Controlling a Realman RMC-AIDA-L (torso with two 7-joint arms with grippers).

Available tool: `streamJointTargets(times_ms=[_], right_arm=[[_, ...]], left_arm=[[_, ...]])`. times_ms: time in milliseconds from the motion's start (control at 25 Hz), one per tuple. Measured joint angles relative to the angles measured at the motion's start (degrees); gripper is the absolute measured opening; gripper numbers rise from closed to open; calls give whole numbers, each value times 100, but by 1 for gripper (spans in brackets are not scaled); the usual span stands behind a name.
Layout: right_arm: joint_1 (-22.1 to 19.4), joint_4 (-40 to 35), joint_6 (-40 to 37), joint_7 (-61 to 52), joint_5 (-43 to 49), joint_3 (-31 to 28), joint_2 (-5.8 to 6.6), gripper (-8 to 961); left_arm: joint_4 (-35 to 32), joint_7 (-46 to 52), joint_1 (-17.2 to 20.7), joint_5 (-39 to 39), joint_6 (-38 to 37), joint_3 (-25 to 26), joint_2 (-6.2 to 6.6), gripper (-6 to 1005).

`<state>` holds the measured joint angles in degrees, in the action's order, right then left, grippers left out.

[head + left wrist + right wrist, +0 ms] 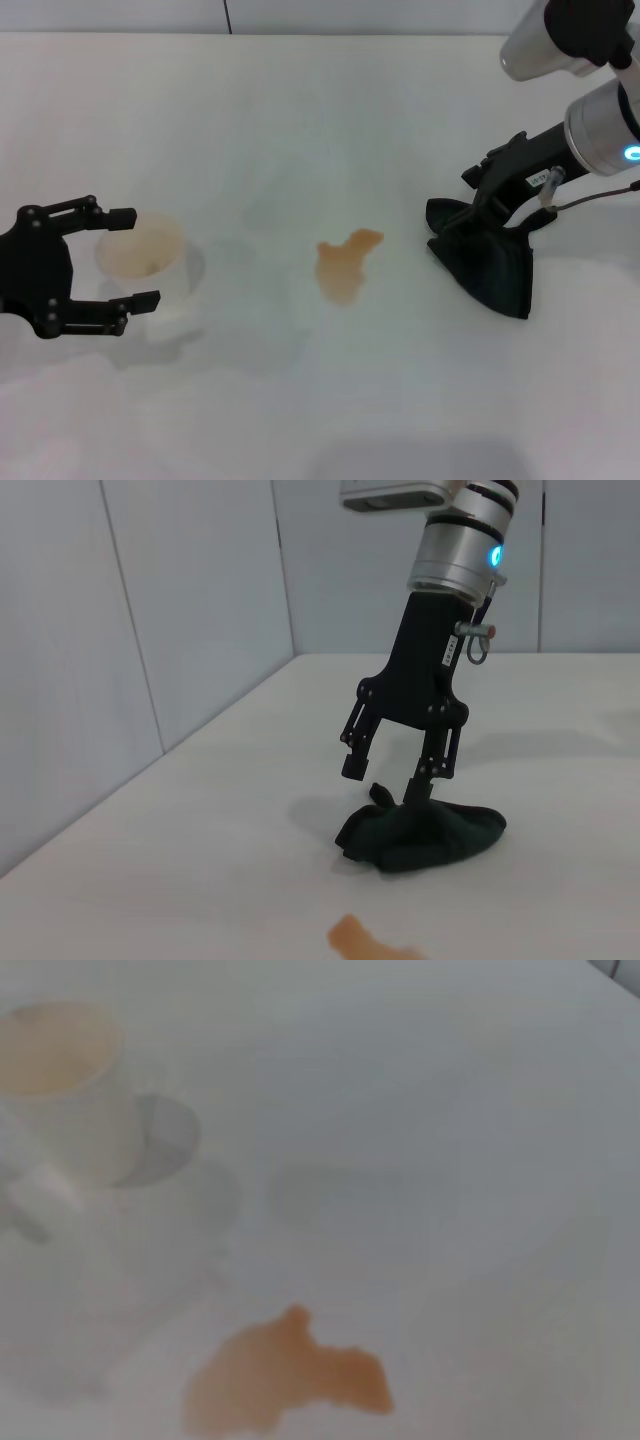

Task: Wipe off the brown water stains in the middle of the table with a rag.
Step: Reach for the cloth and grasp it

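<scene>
Right gripper (462, 216): jaws apart, fingertips just above black rag (492, 265) on table (300, 100); brown water stains (346, 263) mid-table, apart from rag; left gripper (128, 258): open above translucent cup (140, 250)

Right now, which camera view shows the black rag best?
The left wrist view: the rag lies bunched on the table, with the right gripper at it, fingers spread. The head view shows the rag from above, beside the brown water stains. The right wrist view shows no rag.
</scene>
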<state>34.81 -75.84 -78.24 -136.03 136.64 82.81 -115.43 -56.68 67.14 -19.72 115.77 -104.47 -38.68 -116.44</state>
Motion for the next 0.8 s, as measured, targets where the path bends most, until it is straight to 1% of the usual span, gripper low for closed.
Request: streamJointTargets(times_ms=[320,560,800], right_arm=[[-77,322,372,-46,23,117,-6,796],[-198,356,415,-69,1,191,-33,780],[-257,345,412,-167,26,200,-28,764]], left_arm=[[0,-20,-7,0,76,-34,3,894],[0,-23,-15,0,124,-35,21,894],[-1,-25,-22,0,143,-34,17,893]])
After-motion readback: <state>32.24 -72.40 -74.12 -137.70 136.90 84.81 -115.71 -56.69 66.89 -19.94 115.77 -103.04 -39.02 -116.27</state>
